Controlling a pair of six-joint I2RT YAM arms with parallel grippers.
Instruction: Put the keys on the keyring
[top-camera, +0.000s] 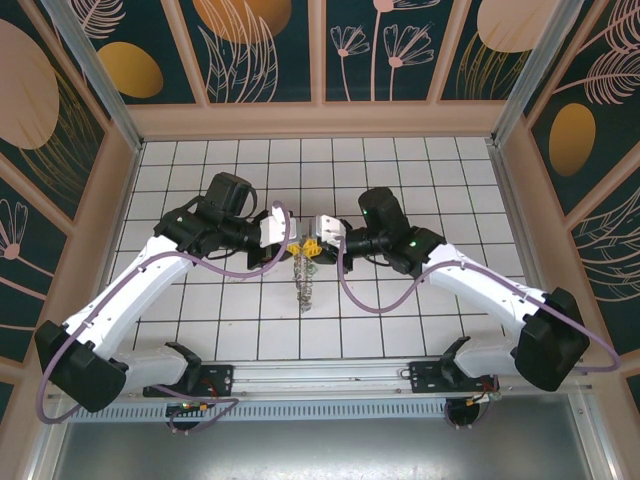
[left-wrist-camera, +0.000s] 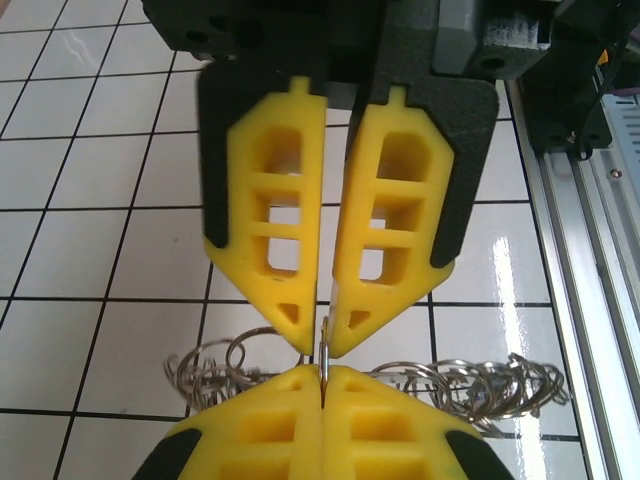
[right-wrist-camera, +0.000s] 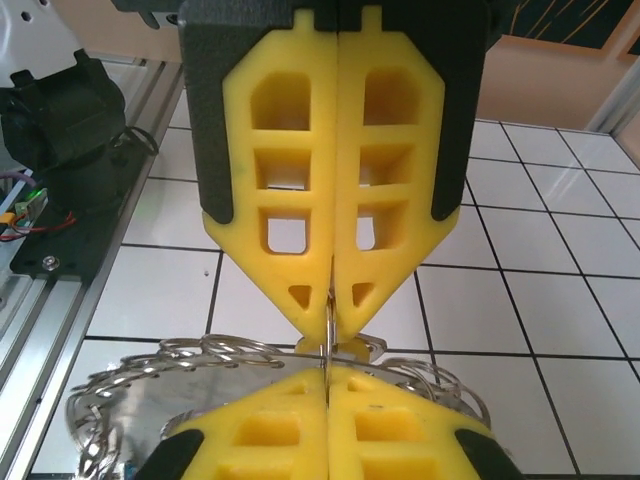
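The keyring (top-camera: 302, 285) is a chain of silvery rings trailing toward the near edge from where both grippers meet, tip to tip, at mid-table. My left gripper (left-wrist-camera: 324, 372) is shut on a thin metal loop of it, seen edge-on. Ring clusters (left-wrist-camera: 215, 365) spread to either side. My right gripper (right-wrist-camera: 327, 370) is shut on the same loop from the opposite side, its fingertips (left-wrist-camera: 355, 320) facing mine. Silvery rings (right-wrist-camera: 200, 350) fan out below it. A small green speck (top-camera: 313, 253) lies by the tips. I cannot tell whether it is one of the keys.
White tiled floor (top-camera: 420, 170) with black grid lines, walled by patterned panels on three sides. An aluminium rail (top-camera: 330, 378) with both arm bases runs along the near edge. Lilac cables loop off each arm.
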